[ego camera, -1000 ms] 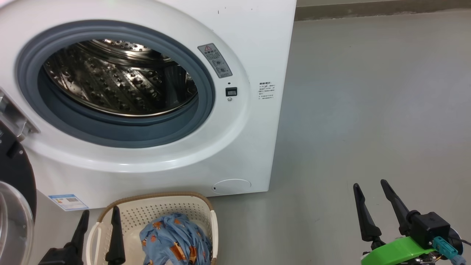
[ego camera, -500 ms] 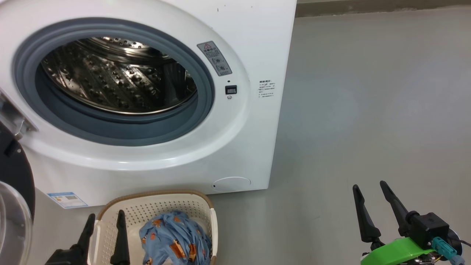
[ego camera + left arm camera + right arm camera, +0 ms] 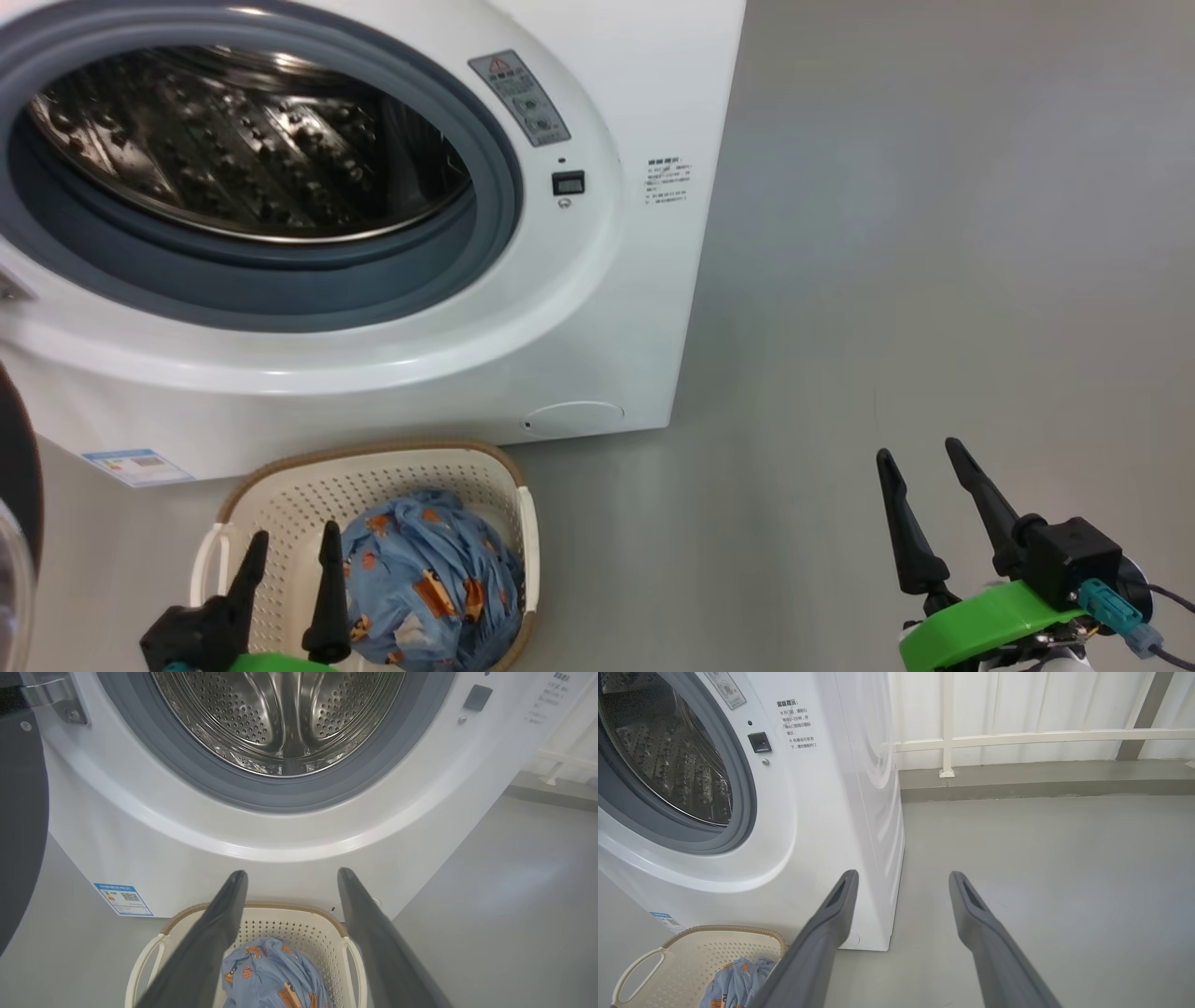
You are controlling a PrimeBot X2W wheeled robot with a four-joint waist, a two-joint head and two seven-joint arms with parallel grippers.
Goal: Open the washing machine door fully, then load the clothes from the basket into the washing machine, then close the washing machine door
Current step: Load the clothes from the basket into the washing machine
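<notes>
1. washing machine (image 3: 597, 308) mouth uncovered; washing machine door (image 3: 21, 835) swung out left, mostly cut off by the frame edge.
2. clothes (image 3: 425, 579) bunched in basket (image 3: 373, 467) on the floor in front; basket's near edge cropped.
3. left gripper (image 3: 295, 530) jaws apart, empty, over basket's left side; contact unclear.
4. right gripper (image 3: 917, 448) jaws apart, empty, over floor (image 3: 934, 280), well right.

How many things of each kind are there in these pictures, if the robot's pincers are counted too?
washing machine: 1
washing machine door: 1
basket: 1
clothes, one bundle: 1
pincers: 2 (left pincer, right pincer)
total: 6
</notes>
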